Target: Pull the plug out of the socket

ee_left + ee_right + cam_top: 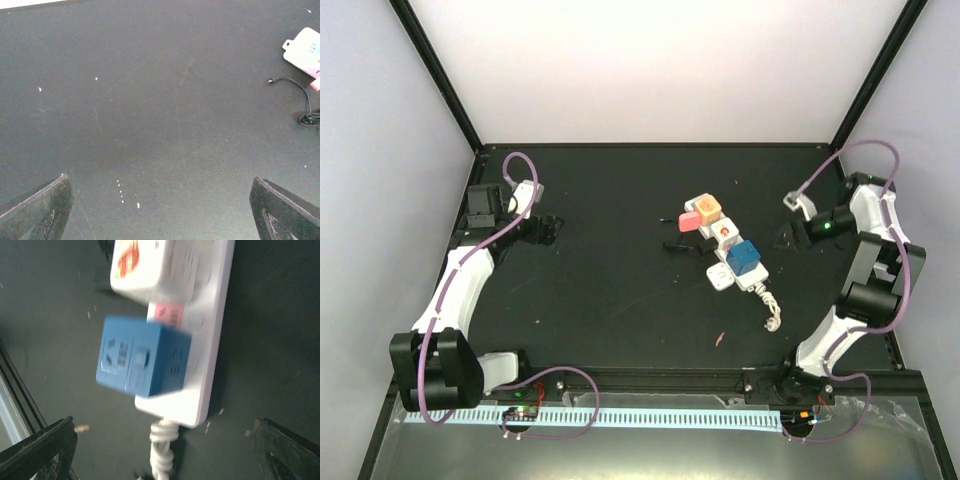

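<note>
Power strip (732,250) lies on the black table (610,300), right of the middle in the top view, set on a slant with its far end toward the centre and its bundled white cord (772,315) trailing off the near end toward the right arm. Several cube adapters sit along it: a blue cube (745,258) near the cord end, a white cube (725,232) with a red mark just beyond it, and a white and orange cube (702,207) at the far end, with a pinkish one (689,221) touching its left side. A thin black cable (680,246) lies on the table just left of the strip. The right gripper (788,237) hovers close beside the strip on its right, jaws spread wide and holding nothing; in the right wrist view its two dark fingers (45,450) stand at the bottom corners, the blue cube seated on the strip ahead of them, and a pink outlet face (167,315) shows between the blue cube and the white one. The picture there is somewhat blurred. The left gripper (548,228) is well apart from the strip, over the far left part of the table, and is also wide open and empty, its fingers (37,210) above bare tabletop.
</note>
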Robot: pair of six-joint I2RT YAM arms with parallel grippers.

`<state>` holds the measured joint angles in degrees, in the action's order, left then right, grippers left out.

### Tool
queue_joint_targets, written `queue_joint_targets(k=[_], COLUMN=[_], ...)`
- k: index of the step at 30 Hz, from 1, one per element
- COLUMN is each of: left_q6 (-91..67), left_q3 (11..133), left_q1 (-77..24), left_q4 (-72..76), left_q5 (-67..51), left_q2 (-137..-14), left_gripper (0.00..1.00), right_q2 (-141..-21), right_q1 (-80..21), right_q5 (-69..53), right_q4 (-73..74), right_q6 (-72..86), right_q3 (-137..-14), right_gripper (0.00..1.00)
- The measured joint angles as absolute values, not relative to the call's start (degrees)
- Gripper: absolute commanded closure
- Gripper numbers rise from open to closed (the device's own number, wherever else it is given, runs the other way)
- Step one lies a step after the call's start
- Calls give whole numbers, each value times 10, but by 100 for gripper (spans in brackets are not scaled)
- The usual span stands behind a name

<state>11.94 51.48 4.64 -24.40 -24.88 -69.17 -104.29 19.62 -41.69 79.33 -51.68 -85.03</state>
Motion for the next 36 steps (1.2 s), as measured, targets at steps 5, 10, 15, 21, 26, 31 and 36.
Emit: queue_joint_targets(k=[5,10,15,21,26,31,36], left_q6=[119,119,119,119,119,119,119], left_q3=[515,515,515,515,515,515,515], left_q1=[43,40,40,40,40,40,40], left_q4=[-244,-244,-244,-244,-244,-244,-244], left_q5=[-249,-248,-246,-240,-239,-233,-228], left_q2=[-695,-695,-695,-695,-695,-695,-695], left_gripper=[1,1,1,1,1,1,1], right_q2=[-973,-930,-901,-867,-856,-849,-849], right_q1=[193,184,140,109,78,58,41], right_q5=[-344,-300,-264,-232,-215,-201,-192], right_q4=[741,664,591,526,479,455,435], right_q6=[-537,-529,-517,-504,-481,-460,-445], right_q3=[-719,-631,-557,-489,-467,-451,-436], right_gripper=[11,19,26,32,40,46,50])
